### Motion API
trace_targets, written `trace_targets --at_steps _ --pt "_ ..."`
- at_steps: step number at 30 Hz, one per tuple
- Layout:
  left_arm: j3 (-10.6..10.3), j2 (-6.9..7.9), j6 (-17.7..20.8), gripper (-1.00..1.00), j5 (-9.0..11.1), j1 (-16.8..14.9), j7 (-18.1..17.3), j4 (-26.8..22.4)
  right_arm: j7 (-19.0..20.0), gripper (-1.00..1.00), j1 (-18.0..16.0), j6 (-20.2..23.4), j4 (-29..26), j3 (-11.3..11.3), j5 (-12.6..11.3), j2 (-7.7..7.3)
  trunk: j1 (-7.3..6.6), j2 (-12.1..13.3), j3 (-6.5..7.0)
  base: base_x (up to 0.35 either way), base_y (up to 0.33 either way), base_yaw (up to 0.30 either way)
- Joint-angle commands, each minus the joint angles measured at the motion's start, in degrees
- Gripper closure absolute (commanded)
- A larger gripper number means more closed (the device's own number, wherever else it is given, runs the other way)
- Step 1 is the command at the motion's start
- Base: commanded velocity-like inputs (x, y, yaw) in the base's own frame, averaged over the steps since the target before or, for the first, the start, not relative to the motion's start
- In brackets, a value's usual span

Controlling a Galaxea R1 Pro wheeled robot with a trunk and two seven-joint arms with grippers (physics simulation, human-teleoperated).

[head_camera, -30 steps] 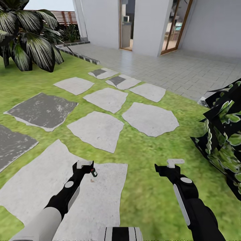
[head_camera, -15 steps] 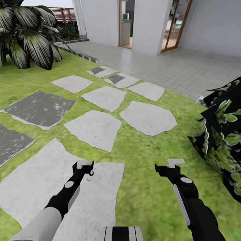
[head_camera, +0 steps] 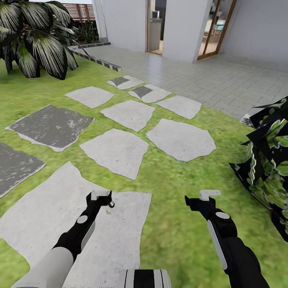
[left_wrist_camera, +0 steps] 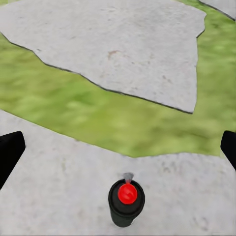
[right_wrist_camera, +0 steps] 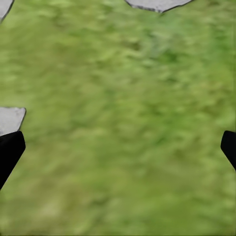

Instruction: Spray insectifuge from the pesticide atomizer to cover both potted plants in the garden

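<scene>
No words, numbers, brands or signs can be read anywhere in these pictures. The one mark is a plain red dot on top of a small dark atomizer [left_wrist_camera: 126,202], which stands on a paving stone [left_wrist_camera: 64,191] and carries no lettering.

Pale and dark stepping stones [head_camera: 117,151] are lying across the grass. A small dark atomizer with a red dot [left_wrist_camera: 127,201] is standing on one slab. A big striped plant [head_camera: 38,38] is growing near the paved terrace [head_camera: 208,82].
</scene>
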Motion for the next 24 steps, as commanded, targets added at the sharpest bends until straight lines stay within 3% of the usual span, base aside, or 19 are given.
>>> trace_targets --at_steps 1,11,24 --pt "0.0 0.00 -0.2 -1.00 0.0 0.0 0.0 -0.3 0.0 -1.00 0.0 0.3 -0.1 0.0 0.2 -0.01 -0.01 0.0 -0.12 0.000 0.000 0.100" --pt "-0.1 -0.04 -0.2 -1.00 -0.3 0.0 0.0 -1.2 0.0 -1.00 0.0 0.3 -0.1 0.0 0.2 -0.02 -0.01 0.0 -0.42 0.002 -0.002 0.037" --pt "0.0 -0.04 -0.2 -1.00 -0.1 -0.1 0.0 -1.1 0.0 -1.00 0.0 0.3 -0.1 0.0 0.2 -0.01 -0.01 0.0 -0.95 0.055 -0.102 0.074"
